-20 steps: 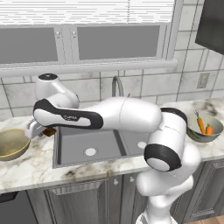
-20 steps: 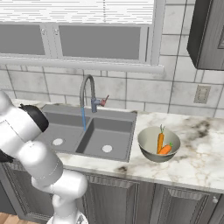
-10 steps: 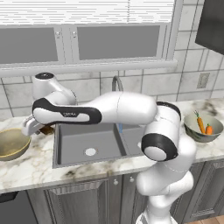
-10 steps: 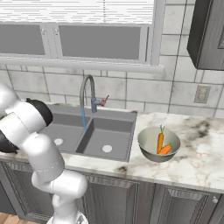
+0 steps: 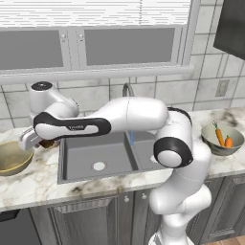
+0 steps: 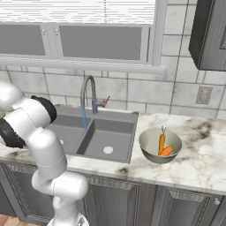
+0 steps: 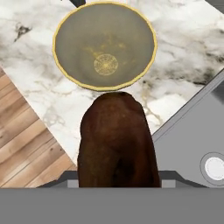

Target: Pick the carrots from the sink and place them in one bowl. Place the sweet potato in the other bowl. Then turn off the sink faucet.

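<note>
The gripper [image 5: 42, 142] hangs at the left edge of the sink [image 5: 76, 162], jaws closed on the sweet potato [image 7: 117, 142], which it carries above the marble counter [image 7: 175, 52] just short of the tan-gold bowl [image 7: 65, 30]. In the hand view the potato bulks large between the fingers, a dark reddish-brown oblong lump with a matt, slightly mottled skin and a rounded upper end. It looks stiff and fairly dense, not something that will squash, though its curved flanks could let it slide or pivot if the hold is off centre. The sound place to hold it is across the thick middle, and that seems to be where it is held, though the contact itself is hidden behind the potato.

The tan-gold bowl is round with a thin bright rim and a dull olive inside bearing a faint circular grain at the bottom, wood-like and shallow enough to take the potato lengthwise. The grey bowl [image 6: 148, 150] stands on the counter right of the sink, metallic outside, with both carrots [image 6: 164, 145] already lying in it, orange, tapered and green-topped. The faucet [image 6: 88, 98], a slim grey gooseneck, sends a thin blue stream into the grey double basin.
</note>
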### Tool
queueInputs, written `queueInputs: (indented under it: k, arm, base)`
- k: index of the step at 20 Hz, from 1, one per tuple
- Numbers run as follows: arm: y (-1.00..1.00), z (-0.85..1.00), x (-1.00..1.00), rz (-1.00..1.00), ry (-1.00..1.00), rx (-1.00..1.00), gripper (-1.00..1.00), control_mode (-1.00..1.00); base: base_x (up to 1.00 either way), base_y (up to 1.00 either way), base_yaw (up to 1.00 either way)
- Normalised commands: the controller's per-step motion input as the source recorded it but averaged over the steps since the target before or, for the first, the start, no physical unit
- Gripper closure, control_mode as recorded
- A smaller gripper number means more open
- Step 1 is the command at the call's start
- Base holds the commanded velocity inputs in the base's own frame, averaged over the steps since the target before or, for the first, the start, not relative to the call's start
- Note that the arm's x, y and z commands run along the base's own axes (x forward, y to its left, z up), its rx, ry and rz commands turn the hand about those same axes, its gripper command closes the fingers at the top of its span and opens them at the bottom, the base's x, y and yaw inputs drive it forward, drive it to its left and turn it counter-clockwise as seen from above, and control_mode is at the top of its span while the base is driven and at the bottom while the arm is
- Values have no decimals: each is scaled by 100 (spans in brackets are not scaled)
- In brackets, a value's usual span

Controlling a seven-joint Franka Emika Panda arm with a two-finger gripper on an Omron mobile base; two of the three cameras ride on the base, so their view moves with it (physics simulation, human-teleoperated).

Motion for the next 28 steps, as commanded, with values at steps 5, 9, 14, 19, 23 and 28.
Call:
queueInputs:
  k: [5,9,14,19,23,28]
  arm:
    - [19,0,2,-5,-3,-3,100,-100]
    - [20,0,0,-6,-7,-4,100,-100]
    - [20,0,0,-7,-13,-5,100,-100]
    - [17,0,0,-9,-14,-6,100,-100]
    - [12,1,0,-9,-14,-5,100,-100]
    - [0,15,-1,-11,-16,-4,100,-100]
  base:
    - [0,0,0]
    - [0,0,0]
    - [0,0,0]
    - [0,0,0]
    - [0,0,0]
    - [0,0,0]
